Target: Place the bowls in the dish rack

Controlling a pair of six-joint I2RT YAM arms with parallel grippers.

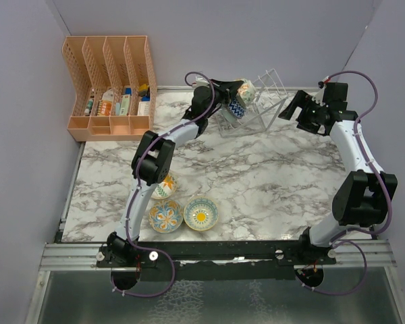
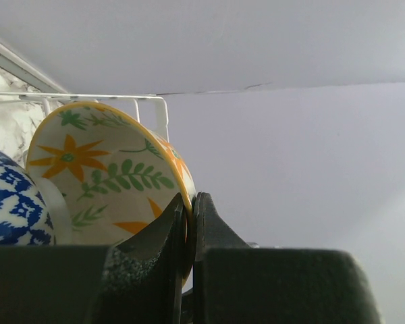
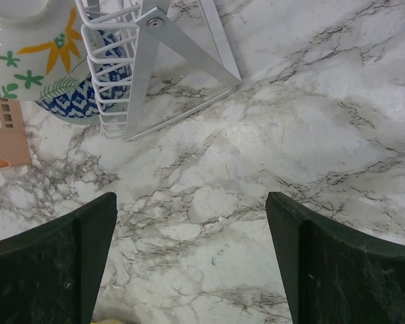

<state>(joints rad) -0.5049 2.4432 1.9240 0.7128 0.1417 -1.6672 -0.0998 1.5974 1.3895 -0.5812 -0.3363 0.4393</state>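
Now, left hand [image 2: 189, 209]: pinching the rim of the orange-flower bowl [image 2: 101, 169], holding it at the dish rack [image 1: 260, 108].
Right hand [image 3: 189, 216]: hovering agape, empty, near the rack.
Risk: thin rim grip likely inviting a slip; bowl crowding the blue bowl [image 2: 7, 202], possibly clinking or tipping the rack.
Waiting on bench [image 1: 270, 175]: three bowls [image 1: 201, 213].

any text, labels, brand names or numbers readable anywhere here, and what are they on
No readable text in any of the three views.
Small packages in the orange organizer: possibly labelled, but too small to read.
Floral bowl and blue-patterned bowl: painted patterns only, no words.
Three bowls at the table's near edge: patterns only, no words.
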